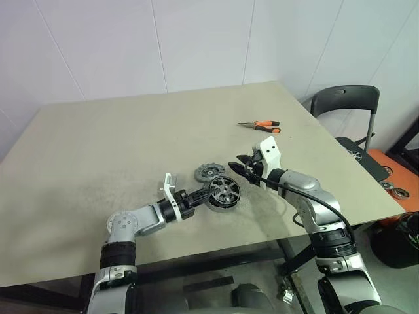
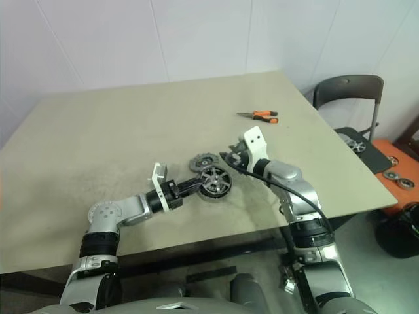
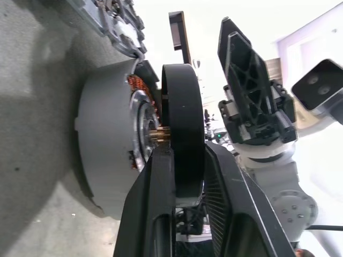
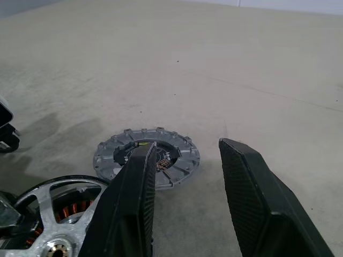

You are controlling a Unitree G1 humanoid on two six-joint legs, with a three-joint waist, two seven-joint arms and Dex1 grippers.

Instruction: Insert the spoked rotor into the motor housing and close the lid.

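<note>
Where the left gripper (image 1: 205, 194) pinches the spoked rotor's (image 1: 224, 190) rim, the rotor sits partly over the motor housing (image 3: 104, 155) near the table's (image 1: 98, 150) front edge. Rigid, weighty metal, likely slick – best held by the rim. Beyond it, the right gripper (image 4: 185, 198) hovers part open to the right of the lid (image 4: 146, 156). No legible writing.

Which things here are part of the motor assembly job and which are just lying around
Part of the job:
spoked rotor, sitting on the motor housing
lid, flat on the table

Lying about:
orange-handled pliers
black chair beside the table
</note>
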